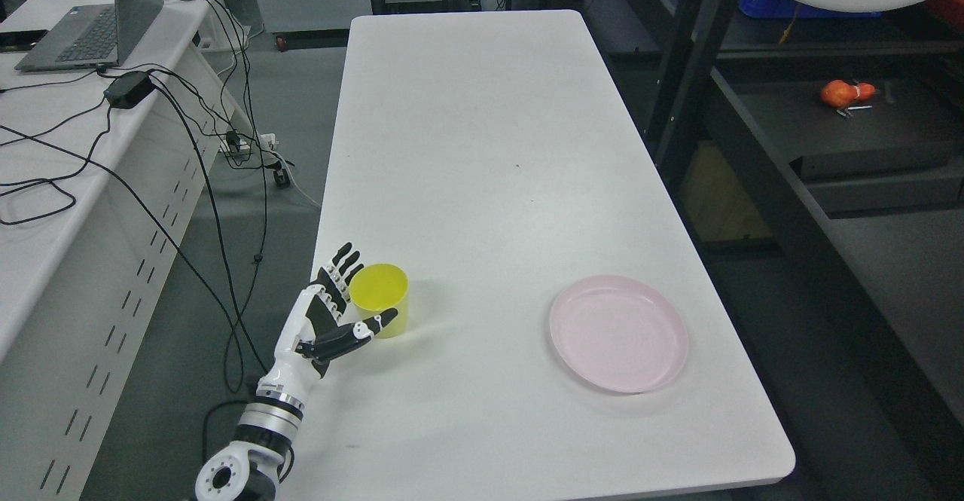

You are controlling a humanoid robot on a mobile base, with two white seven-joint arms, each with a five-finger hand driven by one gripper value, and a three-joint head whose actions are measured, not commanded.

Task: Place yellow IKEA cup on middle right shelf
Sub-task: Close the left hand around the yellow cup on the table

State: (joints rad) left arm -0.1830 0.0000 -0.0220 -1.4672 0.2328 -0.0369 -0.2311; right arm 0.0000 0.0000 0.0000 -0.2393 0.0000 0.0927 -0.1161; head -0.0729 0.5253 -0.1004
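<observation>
A yellow cup (380, 297) stands upright near the left edge of the white table (482, 147), its mouth facing up. My left hand (354, 297) comes in from the lower left and sits right beside the cup on its left. The fingers (343, 264) are spread behind the cup and the thumb (376, 322) reaches across its front, so the hand is open around the cup without closing on it. The right arm does not show. A dark shelf unit (866, 132) stands to the right of the table.
A pink plate (619, 333) lies on the table's front right. An orange object (845, 93) rests on the shelf at the right. A black upright post (681, 64) stands between table and shelf. A side desk with a laptop (98, 22) and cables is at left.
</observation>
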